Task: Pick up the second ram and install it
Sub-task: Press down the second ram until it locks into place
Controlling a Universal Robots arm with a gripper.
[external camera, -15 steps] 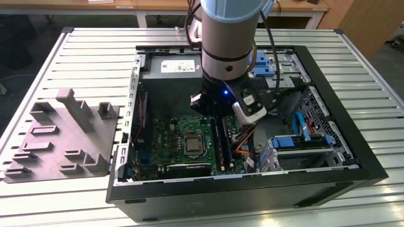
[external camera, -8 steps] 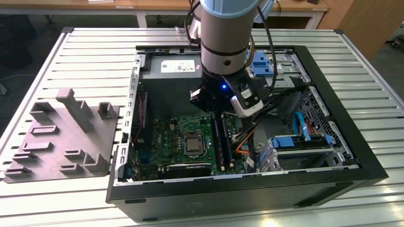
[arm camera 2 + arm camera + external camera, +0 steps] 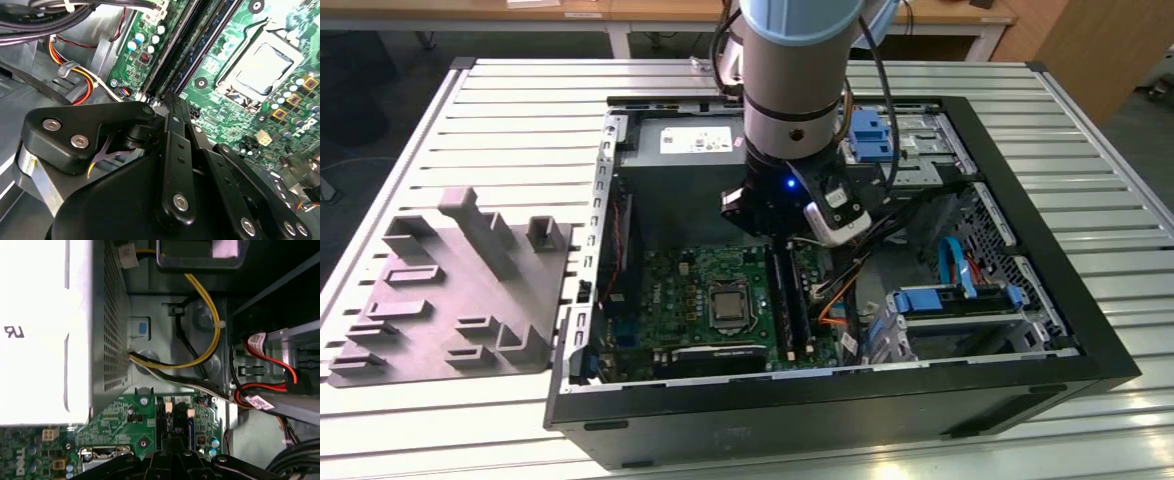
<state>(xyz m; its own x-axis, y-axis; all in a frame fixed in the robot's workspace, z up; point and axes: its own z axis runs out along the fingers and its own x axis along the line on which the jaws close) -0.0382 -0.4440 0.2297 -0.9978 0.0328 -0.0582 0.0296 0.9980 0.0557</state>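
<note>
Inside the open computer case [image 3: 1067, 300] lies the green motherboard [image 3: 680, 290]. The second ram [image 3: 783, 298] is a long dark stick standing in a slot beside the processor socket [image 3: 724, 300]. In the second wrist view the ram [image 3: 197, 47] runs away from the fingertips. My gripper [image 3: 781, 238] is low over the far end of that slot. Its jaws look shut, with the tips [image 3: 174, 102] down on the end of the ram. In the first wrist view the gripper [image 3: 175, 440] sits right above the slots.
A purple-grey tray [image 3: 454, 290] with upright blocks lies at the exterior view's left, outside the case. The grey power supply [image 3: 687, 140] fills the case's far end. Blue drive bays [image 3: 961, 300] and orange and yellow cables [image 3: 834, 300] crowd the exterior view's right of the slots.
</note>
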